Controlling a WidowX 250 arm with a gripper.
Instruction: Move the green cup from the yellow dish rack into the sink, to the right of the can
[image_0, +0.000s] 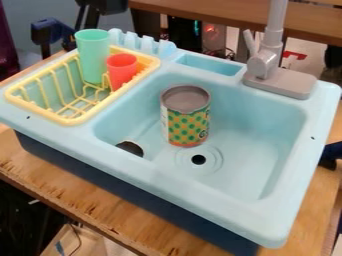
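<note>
At the top edge, left of centre, there is a black form behind the green cup; I cannot tell whether it is my gripper or background hardware, and I cannot make out anything held in it. A tin can (188, 122) with a grey top and a green-and-orange patterned label stands upright in the light blue sink (257, 150), just behind the drain. The green cup (93, 55) and a shorter red cup (121, 71) stand side by side in the yellow dish rack (81, 119), at its back right. The can is well away from the black form.
A grey faucet (272, 65) rises at the sink's back right, beside a small recessed tray (210, 65). A dark round opening (130, 148) lies at the basin's front left. The sink unit rests on a wooden table (80, 197). Blue-and-black hardware (52, 31) stands behind the rack.
</note>
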